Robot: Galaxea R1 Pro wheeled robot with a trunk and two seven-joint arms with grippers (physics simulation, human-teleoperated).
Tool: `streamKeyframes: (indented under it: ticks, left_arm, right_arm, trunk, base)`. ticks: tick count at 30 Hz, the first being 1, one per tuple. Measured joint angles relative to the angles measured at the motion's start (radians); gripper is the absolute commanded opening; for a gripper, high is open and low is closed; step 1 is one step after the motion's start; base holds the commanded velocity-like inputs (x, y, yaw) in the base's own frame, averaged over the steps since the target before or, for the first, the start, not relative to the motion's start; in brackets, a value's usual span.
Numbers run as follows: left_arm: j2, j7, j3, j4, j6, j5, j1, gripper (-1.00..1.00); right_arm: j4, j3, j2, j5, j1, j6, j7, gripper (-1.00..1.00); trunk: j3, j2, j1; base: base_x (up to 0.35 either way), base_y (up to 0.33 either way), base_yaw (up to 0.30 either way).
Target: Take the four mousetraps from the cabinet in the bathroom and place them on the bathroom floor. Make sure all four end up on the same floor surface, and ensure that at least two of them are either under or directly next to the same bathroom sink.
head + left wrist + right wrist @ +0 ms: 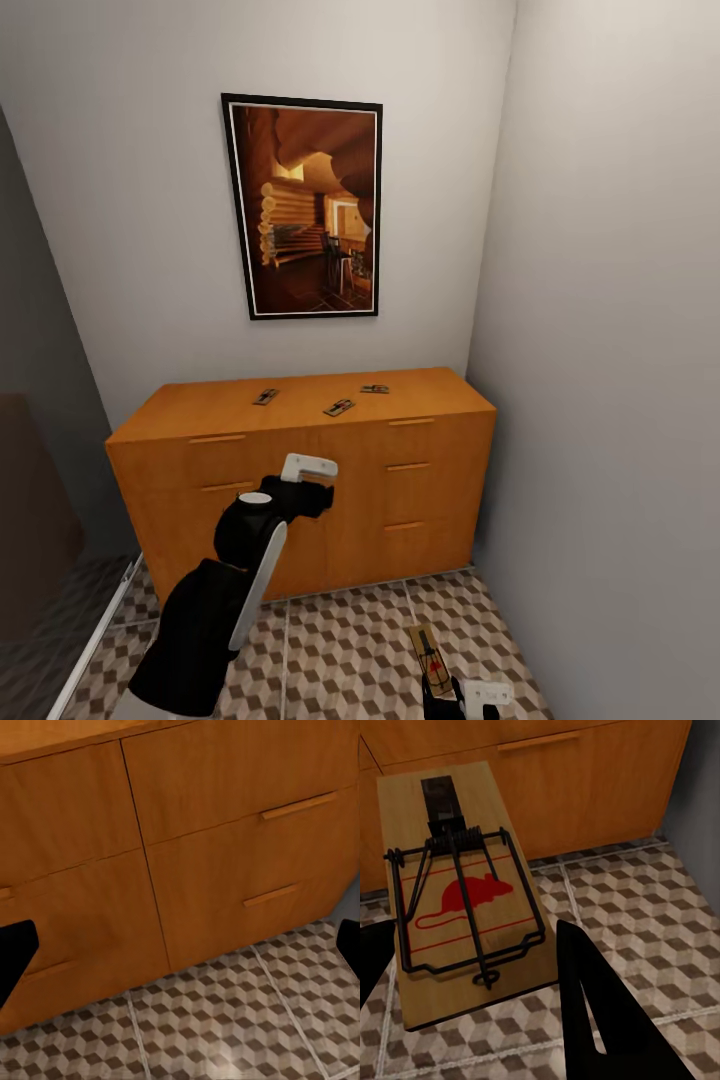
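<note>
Three mousetraps lie on the flat top of the orange-brown cabinet [300, 500]: one at the left [265, 397], one in the middle [339, 407], one further back [375, 389]. A fourth mousetrap [465, 892], with a red mouse print and a wire spring, is held low over the cube-patterned bathroom floor [340, 650]. My right gripper [476, 926] is shut on it, and the trap also shows at the head view's lower edge [430, 652]. My left gripper [180, 937] is open and empty, facing the cabinet's drawer fronts [225, 832], with its fingers [15, 952] wide apart.
A framed picture [300, 205] hangs above the cabinet. A grey wall [600, 400] closes the right side right next to the cabinet. A dark panel [40, 520] stands at the left. Tiled floor [225, 1027] lies open in front of the drawers.
</note>
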Motion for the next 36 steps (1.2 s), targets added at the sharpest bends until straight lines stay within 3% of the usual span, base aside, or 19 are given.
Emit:
streamKeyframes:
  ticks: [8,15,21,30,36]
  left_arm:
    - [-0.003,0.001,0.000,0.008,0.034,0.006,-0.129,1.00]
    - [-0.005,0.001,0.000,0.068,0.041,0.008,-0.273,1.00]
    - [-0.006,0.002,0.001,0.233,0.042,0.011,-0.445,1.00]
    - [-0.006,0.004,0.004,0.652,0.037,0.012,-0.778,1.00]
    - [-0.004,0.001,0.008,0.717,0.036,0.014,-0.841,1.00]
  right_arm:
    - [0.000,0.000,0.000,0.000,0.000,0.000,0.000,-1.00]
    - [0.000,0.001,0.000,0.000,0.000,0.000,0.000,-1.00]
    - [0.000,0.001,0.000,0.000,0.000,0.001,0.000,-1.00]
    - [0.000,0.001,0.001,0.000,0.000,0.002,0.000,-1.00]
    - [0.000,0.002,0.001,0.000,0.000,0.002,0.000,-1.00]
  trunk:
    - [0.000,0.000,0.000]
    - [0.000,0.000,0.000]
    - [0.000,0.000,0.000]
    - [0.000,0.000,0.000]
    - [0.000,0.000,0.000]
  base:
    - [0.000,0.000,0.000]
    - [0.000,0.000,0.000]
    - [0.000,0.000,0.000]
    - [0.000,0.000,0.000]
    - [0.000,0.000,0.000]
